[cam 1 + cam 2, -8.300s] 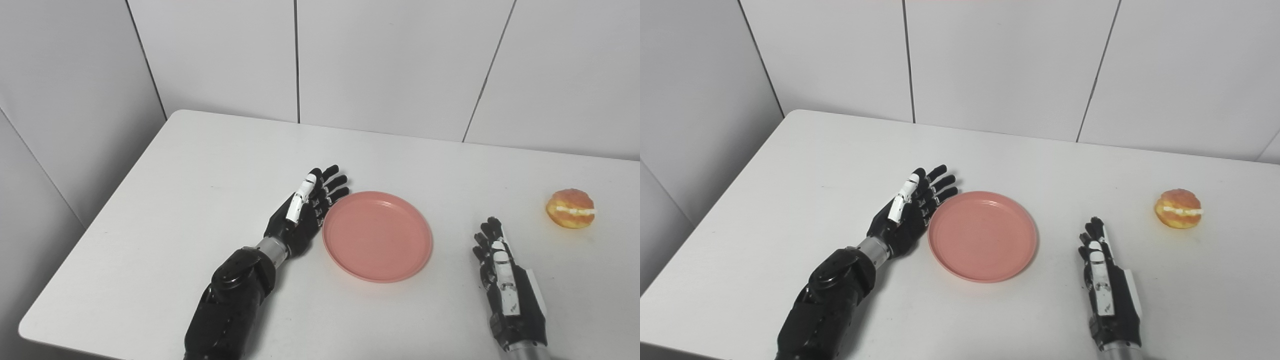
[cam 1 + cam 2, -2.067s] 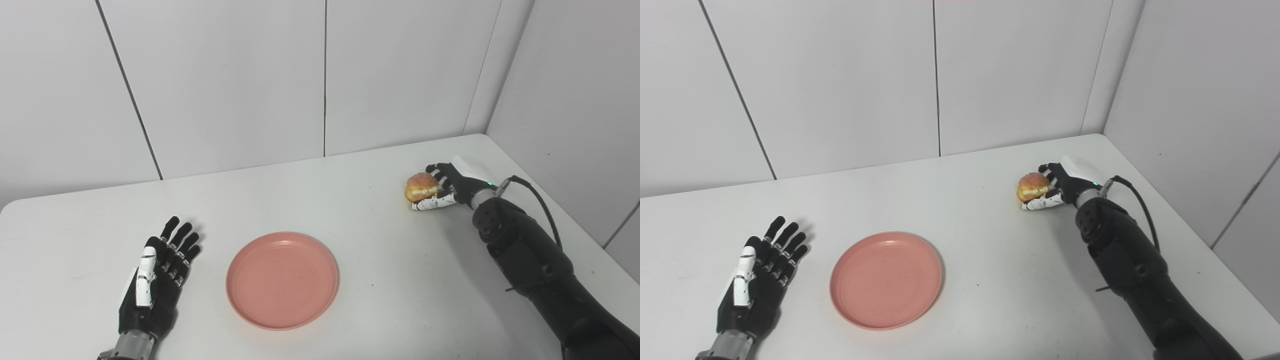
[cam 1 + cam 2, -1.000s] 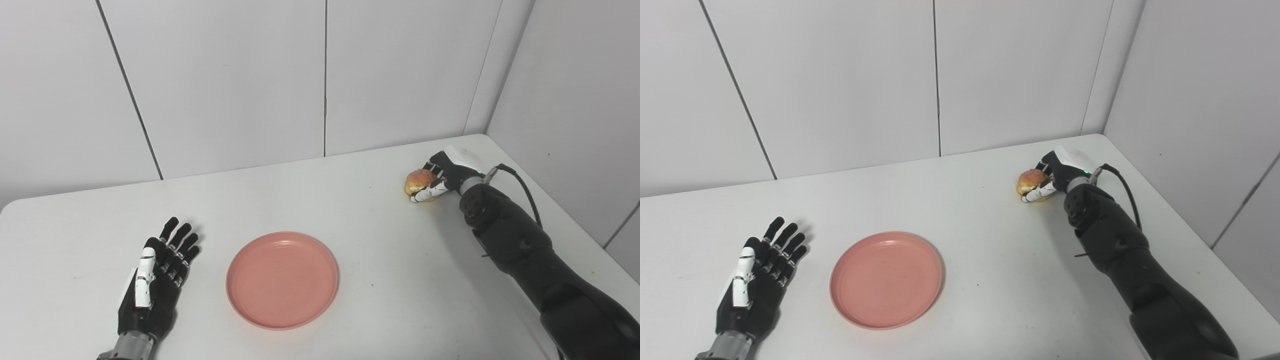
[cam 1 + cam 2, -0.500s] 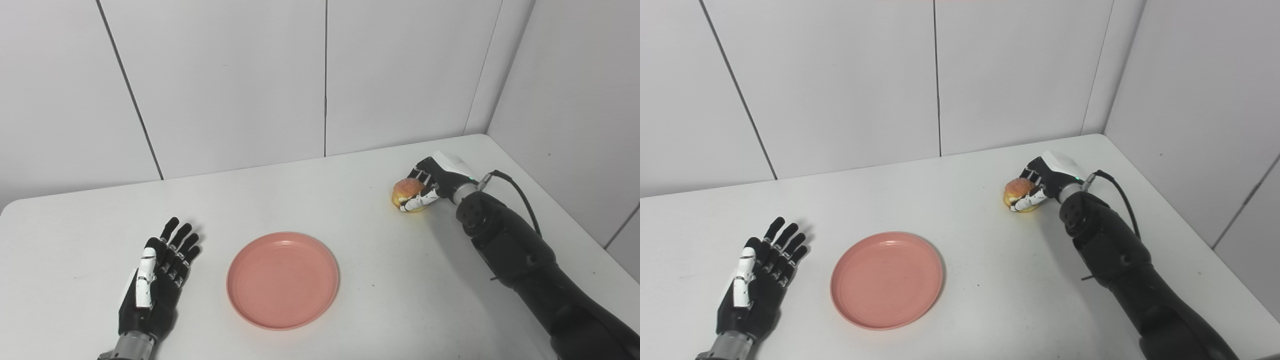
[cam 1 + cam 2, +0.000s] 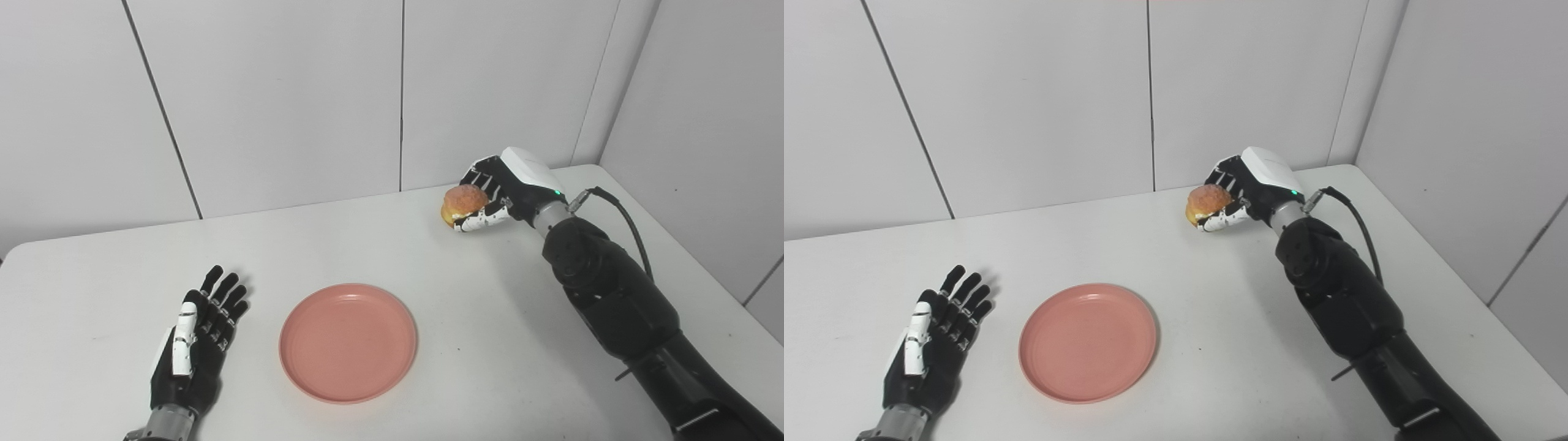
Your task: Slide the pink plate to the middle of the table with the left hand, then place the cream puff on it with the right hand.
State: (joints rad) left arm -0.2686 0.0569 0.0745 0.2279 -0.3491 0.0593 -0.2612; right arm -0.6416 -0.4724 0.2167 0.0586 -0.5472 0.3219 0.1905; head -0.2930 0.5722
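Note:
The pink plate (image 5: 348,342) lies flat and empty on the white table (image 5: 502,318), near its front middle. My right hand (image 5: 499,196) is shut on the cream puff (image 5: 460,203), a golden bun with a cream seam, and holds it in the air above the table's back right, well right of and beyond the plate. My left hand (image 5: 193,346) rests flat on the table, open and empty, a short way left of the plate. The same scene shows in the right eye view, with the cream puff (image 5: 1207,203) in the right hand (image 5: 1244,187).
White wall panels (image 5: 275,92) stand close behind the table's far edge and along its right side. A black cable (image 5: 618,211) loops off my right wrist. The table's left corner (image 5: 12,260) is at far left.
My right hand has lifted the cream puff off the table and carried it up and to the left. The plate and my left hand have stayed put.

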